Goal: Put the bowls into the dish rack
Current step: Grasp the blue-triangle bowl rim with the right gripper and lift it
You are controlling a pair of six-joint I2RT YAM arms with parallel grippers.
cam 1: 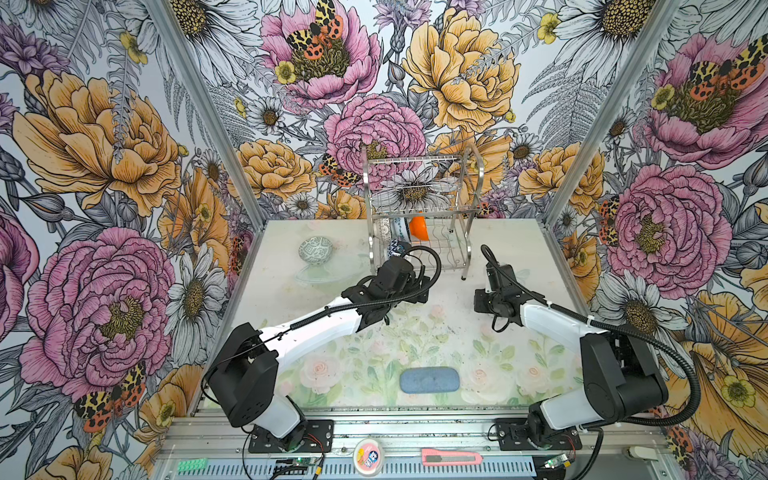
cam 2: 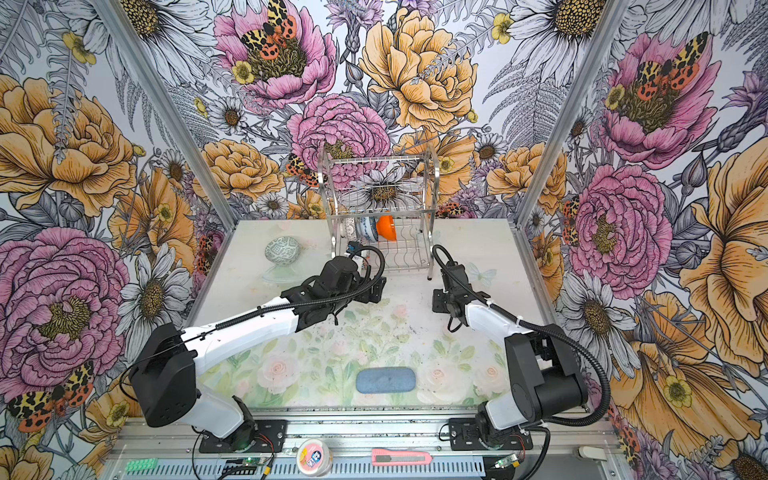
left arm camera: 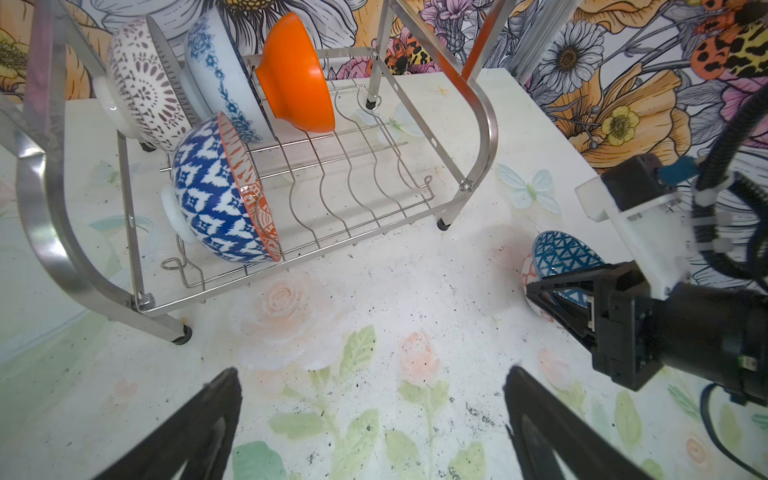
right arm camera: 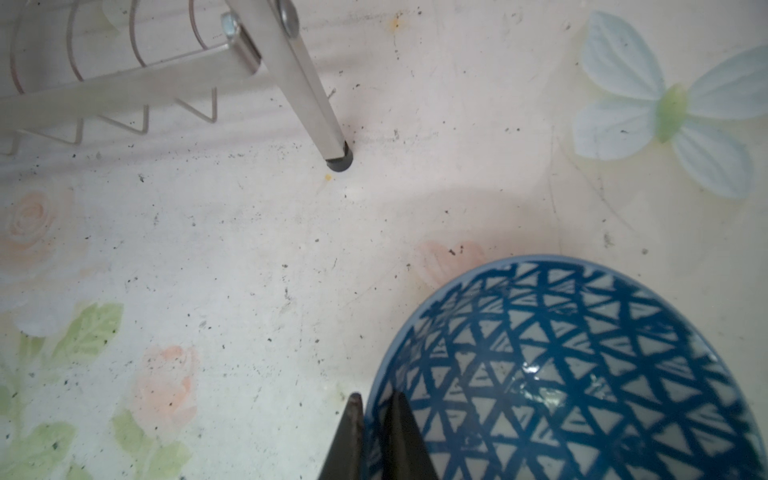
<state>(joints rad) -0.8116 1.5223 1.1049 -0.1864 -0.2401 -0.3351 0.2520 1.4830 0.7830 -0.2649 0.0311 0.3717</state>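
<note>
Pad point(cam 1: 430, 380), blue-grey, is lying at the front of the flower-printed table point(cam 1: 528, 257). Beyond it the left gripper point(left arm camera: 372, 370) is hovering over the tabletop, fingers spread wide and holding nothing. Across from it the right gripper point(right arm camera: 376, 397) is pinching the rim of the dark-blue triangle-patterned bowl point(right arm camera: 561, 365), one finger inside, one outside, jaws drawn nearly together. The bowl is sitting low near the front right leg of the dish rack point(left arm camera: 488, 124); whether it is touching the table cannot be told. Well left of the rack, a grey-green patterned bowl point(cam 1: 316, 250) is resting on the table. On the rack's lower tier four bowls are standing on edge: a blue-and-white bowl with orange-patterned inside point(left arm camera: 212, 195) in front, and behind it, left to right in both top views, the black-and-white lattice bowl point(left arm camera: 141, 83), the blue floral bowl point(left arm camera: 216, 70) and the plain orange bowl point(left arm camera: 299, 75).
</note>
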